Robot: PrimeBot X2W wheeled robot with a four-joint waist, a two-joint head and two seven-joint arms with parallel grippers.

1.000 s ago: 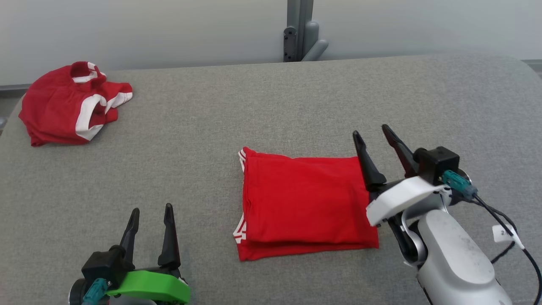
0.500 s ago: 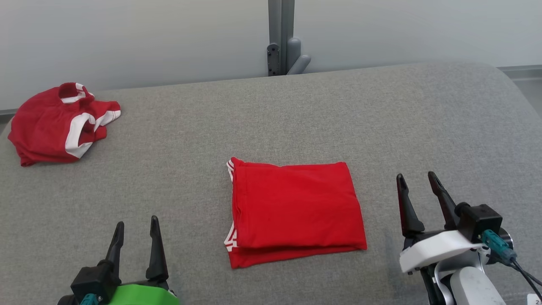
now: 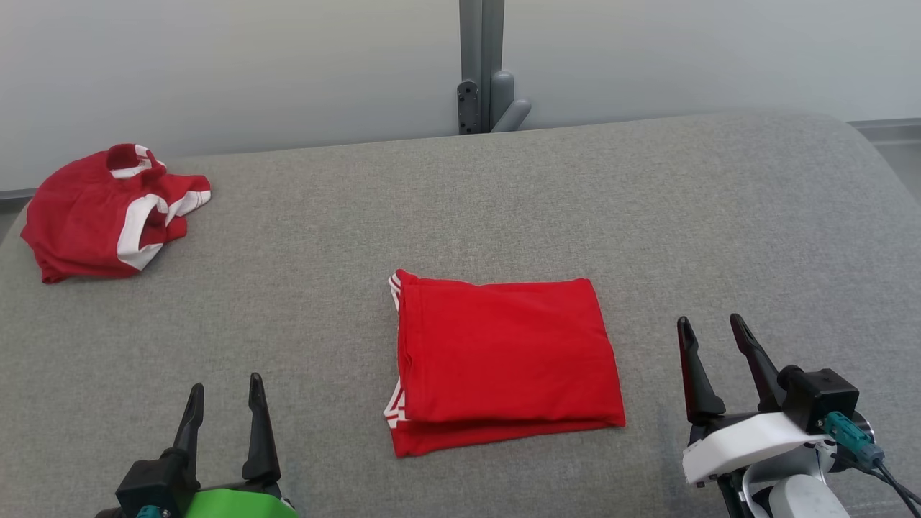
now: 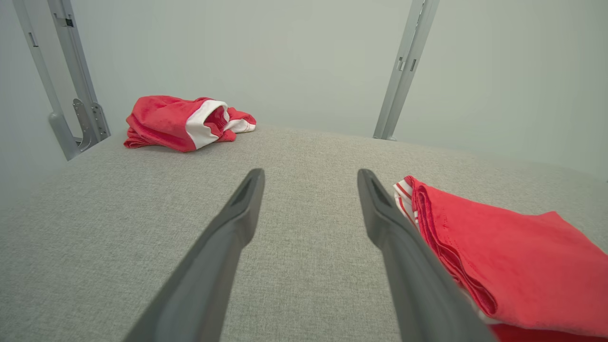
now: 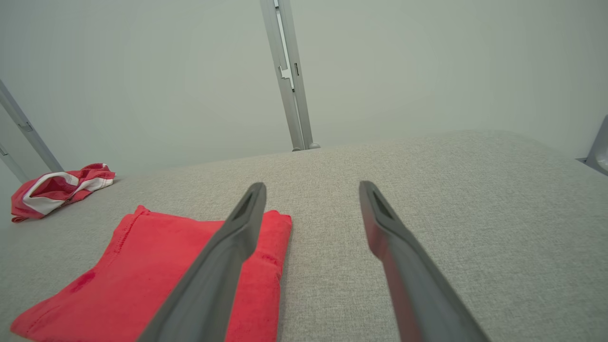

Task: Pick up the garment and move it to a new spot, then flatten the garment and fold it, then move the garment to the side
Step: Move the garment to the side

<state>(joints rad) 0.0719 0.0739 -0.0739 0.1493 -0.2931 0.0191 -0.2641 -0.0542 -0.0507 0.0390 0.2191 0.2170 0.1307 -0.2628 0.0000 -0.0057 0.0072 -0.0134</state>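
Note:
A red garment (image 3: 504, 360) lies folded into a neat rectangle in the middle of the grey padded table (image 3: 719, 216), with white stripes showing at its left edge. The left wrist view has the folded garment (image 4: 503, 266) at its right; in the right wrist view the folded garment (image 5: 142, 275) lies at the lower left. My left gripper (image 3: 224, 392) stands open at the lower left, apart from the cloth. My right gripper (image 3: 711, 327) stands open at the lower right, just right of the garment, holding nothing.
A second red garment with white trim (image 3: 108, 212) lies crumpled at the table's far left corner. A grey metal post (image 3: 483, 65) rises behind the table's back edge against a pale wall. The table's right edge curves down at the far right.
The right gripper has drawn back from the garment's right edge toward the lower right, open and empty. The left gripper has sunk lower in view. The camera has shifted; the garments lie still.

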